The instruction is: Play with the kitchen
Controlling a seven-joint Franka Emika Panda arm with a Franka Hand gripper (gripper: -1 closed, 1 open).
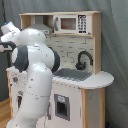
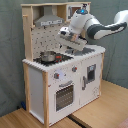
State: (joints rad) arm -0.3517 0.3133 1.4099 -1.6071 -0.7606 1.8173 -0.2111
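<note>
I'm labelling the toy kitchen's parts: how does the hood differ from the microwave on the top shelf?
In the first exterior view, the hood is grey and slopes, while the microwave is a white box. The microwave has a tan window and a button panel; the hood shows neither. Both sit side by side under the kitchen's wooden top board.

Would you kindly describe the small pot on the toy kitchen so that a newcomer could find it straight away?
Start at the toy kitchen of white panels and light wood in the second exterior view. On its worktop, toward the second exterior view's left and below the hood, sits a small metal pot on the hob. It is the only loose, shiny vessel there; the oven door lies below it.
</note>
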